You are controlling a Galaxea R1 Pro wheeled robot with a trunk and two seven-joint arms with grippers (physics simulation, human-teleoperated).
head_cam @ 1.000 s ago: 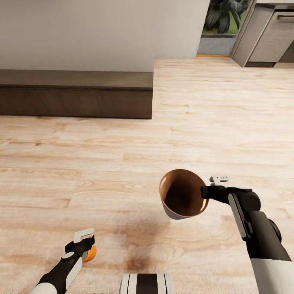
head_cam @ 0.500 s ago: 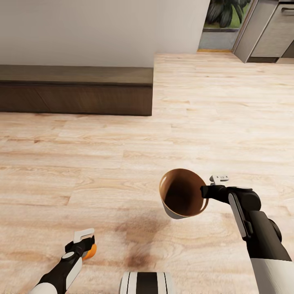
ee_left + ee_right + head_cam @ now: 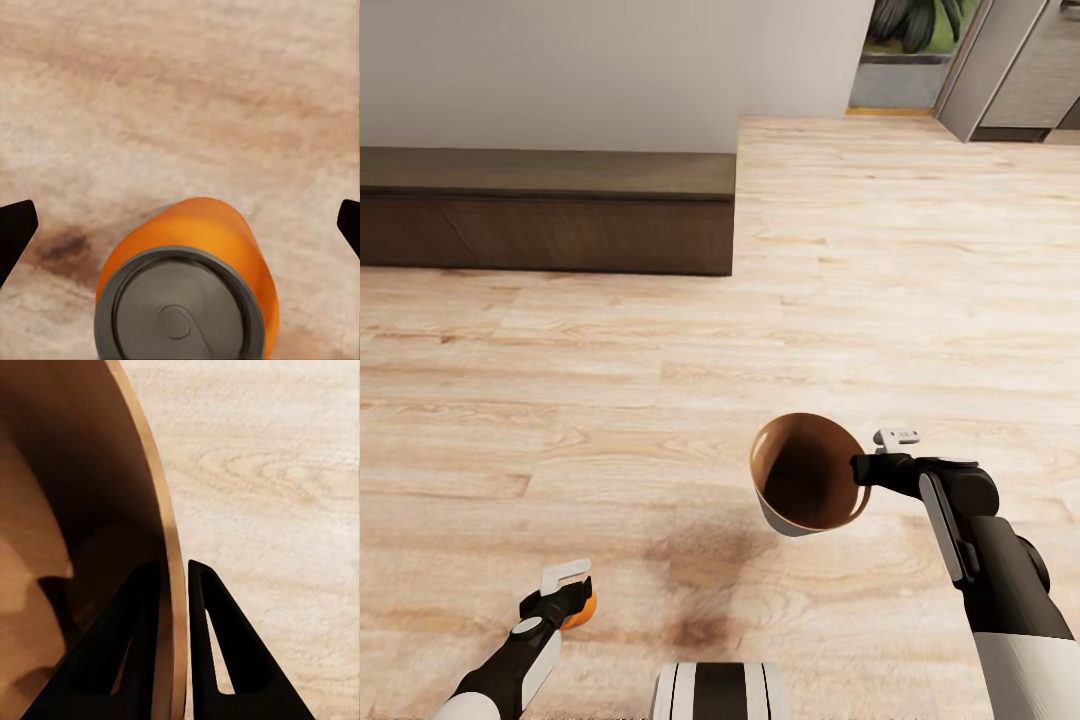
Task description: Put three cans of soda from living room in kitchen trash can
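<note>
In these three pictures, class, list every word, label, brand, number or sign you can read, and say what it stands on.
None: no readable text in any view.
Orange soda can: plain side and grey top, no lettering visible.
Bin: plain grey outside, plain orange-brown inside.
Long dark bench, wood floor and both arms: no markings visible.

No legible text, label, brand, number or sign anywhere. Plain orange side and bare grey lid on the can of soda; unmarked rim and walls on the tash can; nothing written on the wood floor.
</note>
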